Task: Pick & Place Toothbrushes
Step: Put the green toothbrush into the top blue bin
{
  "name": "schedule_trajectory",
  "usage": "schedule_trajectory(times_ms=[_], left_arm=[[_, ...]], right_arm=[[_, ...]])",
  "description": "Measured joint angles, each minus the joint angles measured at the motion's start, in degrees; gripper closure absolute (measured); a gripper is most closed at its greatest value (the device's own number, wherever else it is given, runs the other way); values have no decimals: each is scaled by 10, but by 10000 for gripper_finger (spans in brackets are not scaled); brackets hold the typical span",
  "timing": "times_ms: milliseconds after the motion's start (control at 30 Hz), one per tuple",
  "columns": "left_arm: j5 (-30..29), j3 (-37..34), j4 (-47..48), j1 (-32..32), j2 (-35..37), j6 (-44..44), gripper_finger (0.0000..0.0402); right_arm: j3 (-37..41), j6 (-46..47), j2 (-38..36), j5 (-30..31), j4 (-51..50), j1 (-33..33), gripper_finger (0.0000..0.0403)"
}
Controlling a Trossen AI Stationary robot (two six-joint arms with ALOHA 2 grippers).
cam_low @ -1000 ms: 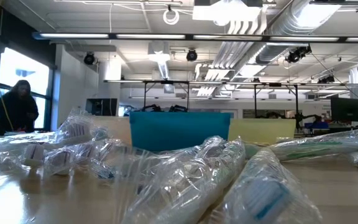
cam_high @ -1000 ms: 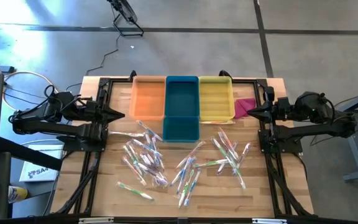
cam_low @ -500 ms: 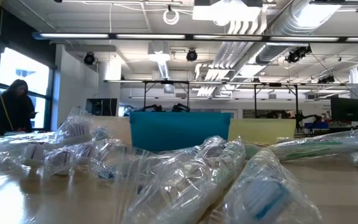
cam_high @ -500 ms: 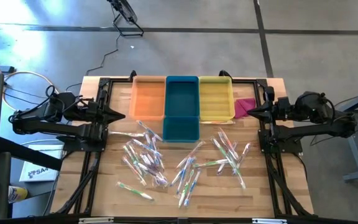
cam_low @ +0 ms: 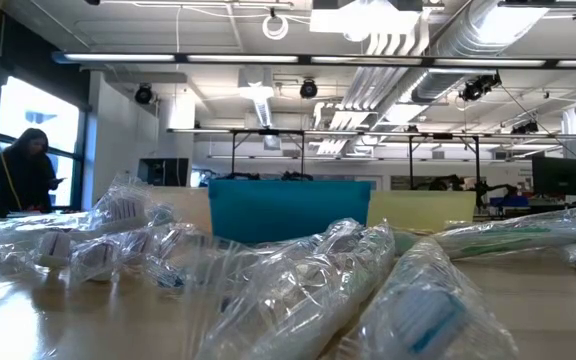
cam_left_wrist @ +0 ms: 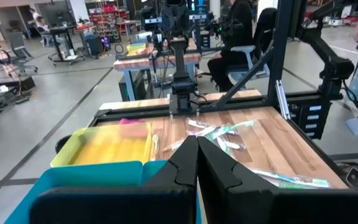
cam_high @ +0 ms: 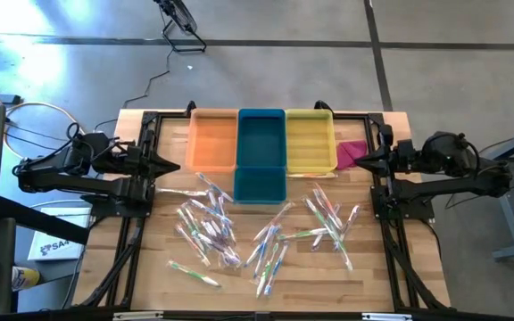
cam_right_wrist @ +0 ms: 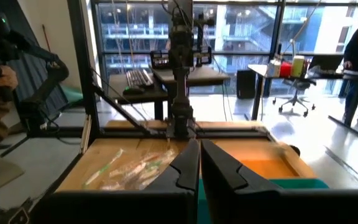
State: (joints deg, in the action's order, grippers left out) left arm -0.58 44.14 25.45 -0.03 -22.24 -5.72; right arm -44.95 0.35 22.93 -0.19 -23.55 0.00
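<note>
The toothbrushes lie scattered in clear wrappers across the near half of the wooden desk, in front of the orange bin, the blue bin and the yellow bin; the left gripper waits at the desk's left edge, jaws together; the right gripper waits at the right edge beside a pink cloth, jaws together.

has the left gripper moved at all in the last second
No. In the high view the left gripper sits beside the orange bin, fingers shut, just as far from its left wall as a second ago.
</note>
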Motion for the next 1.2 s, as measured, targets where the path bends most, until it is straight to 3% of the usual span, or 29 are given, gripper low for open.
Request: schedule_trajectory(times_ms=[500,800,1200], left_arm=[[1,-98,-83,0,0,0,401],[1,-98,-91,0,0,0,401],[1,-98,-91,0,0,0,401]], right_arm=[[0,1,33,0,-19,0,399],[6,-2,-41,0,-50,0,400],[135,16,-149,2,27,0,401]])
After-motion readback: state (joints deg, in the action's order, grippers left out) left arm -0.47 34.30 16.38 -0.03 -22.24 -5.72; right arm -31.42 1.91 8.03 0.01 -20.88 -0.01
